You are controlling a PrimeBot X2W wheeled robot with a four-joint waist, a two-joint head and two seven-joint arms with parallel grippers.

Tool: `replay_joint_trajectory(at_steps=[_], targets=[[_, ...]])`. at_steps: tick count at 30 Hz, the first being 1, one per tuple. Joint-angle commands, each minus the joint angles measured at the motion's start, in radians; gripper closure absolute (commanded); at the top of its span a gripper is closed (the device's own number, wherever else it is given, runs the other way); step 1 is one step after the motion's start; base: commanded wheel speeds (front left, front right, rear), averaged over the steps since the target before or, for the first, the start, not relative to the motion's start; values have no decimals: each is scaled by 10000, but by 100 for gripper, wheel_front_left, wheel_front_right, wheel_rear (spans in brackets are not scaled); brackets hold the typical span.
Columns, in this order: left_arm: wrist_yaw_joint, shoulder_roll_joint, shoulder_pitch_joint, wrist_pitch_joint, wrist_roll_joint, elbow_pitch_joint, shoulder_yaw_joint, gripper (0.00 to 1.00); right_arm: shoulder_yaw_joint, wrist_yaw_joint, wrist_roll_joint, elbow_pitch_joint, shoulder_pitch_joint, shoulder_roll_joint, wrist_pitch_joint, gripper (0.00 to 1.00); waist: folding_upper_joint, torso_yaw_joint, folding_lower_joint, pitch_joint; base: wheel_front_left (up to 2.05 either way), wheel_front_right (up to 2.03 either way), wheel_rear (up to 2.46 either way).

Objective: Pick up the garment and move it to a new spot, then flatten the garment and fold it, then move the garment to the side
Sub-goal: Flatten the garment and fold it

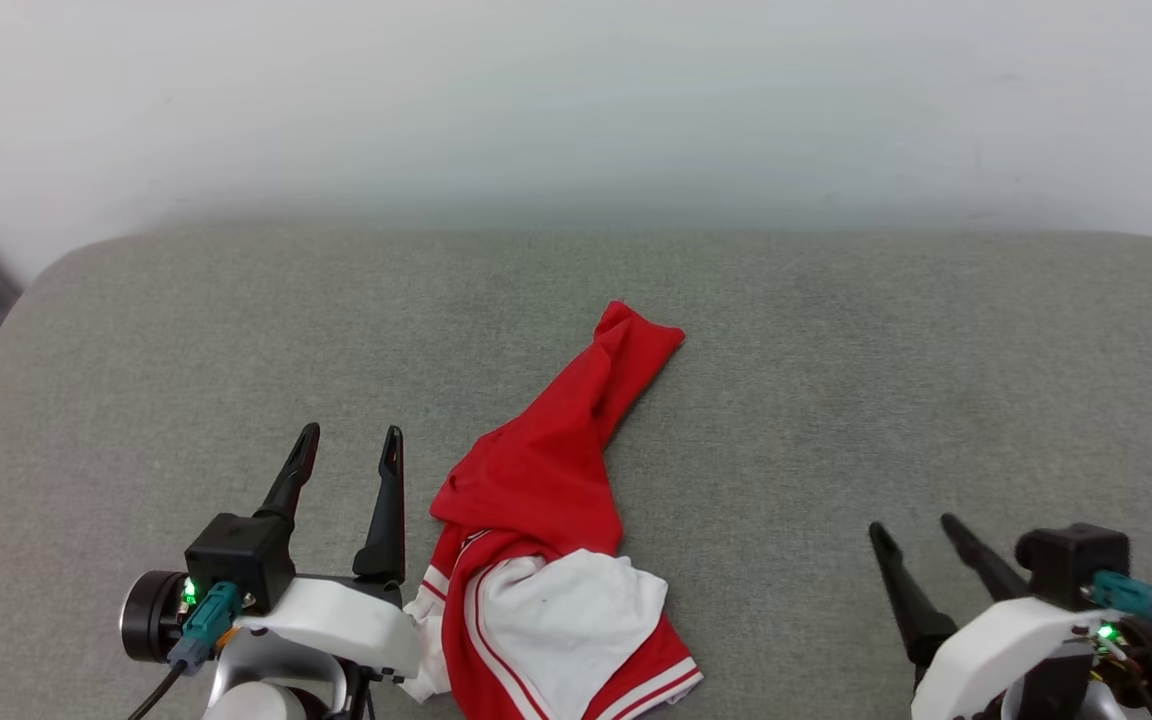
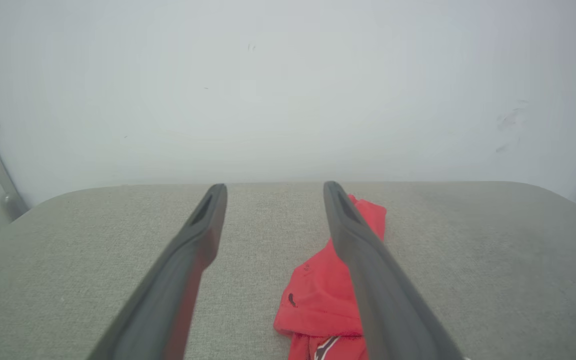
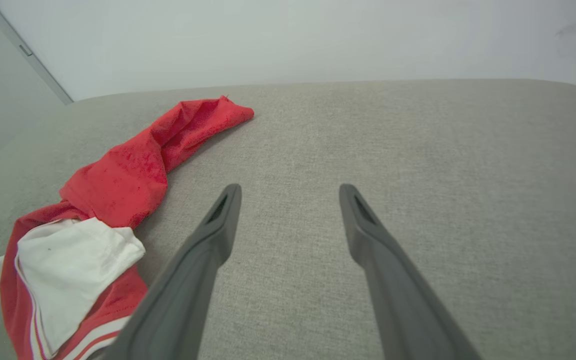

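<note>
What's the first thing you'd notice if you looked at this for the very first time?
The bright red jersey T-shirt jumps out: it lies crumpled in a long twisted heap near the front middle of the grey fabric surface, with a white sleeve on top at its near end. On either side sit the left end effector and the right end effector, both open and holding nothing.

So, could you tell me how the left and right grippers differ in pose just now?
The left gripper sits close beside the garment; the right gripper stands well apart from it. The left gripper's fingers point nearly straight up the head view; the right gripper's fingers lean left. Both are open and empty.
</note>
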Motion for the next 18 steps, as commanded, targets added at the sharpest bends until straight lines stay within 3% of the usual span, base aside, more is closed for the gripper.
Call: replay_joint_trajectory(at_steps=[1,11,18], targets=[[37,-20,60,-44,34,-74,-10,0,89,-7,159,61,-125,-113,172,0,0,70,1,67,0,0,0],[-6,-242,-266,-224,177,-432,-327,0,2086,-7,2509,743,-1642,-1220,3970,0,0,886,1,765,0,0,0],[-117,-455,-568,-355,152,-221,-500,0,3374,-7,3701,1210,-2451,-1462,5296,0,0,1441,1,1212,0,0,0]])
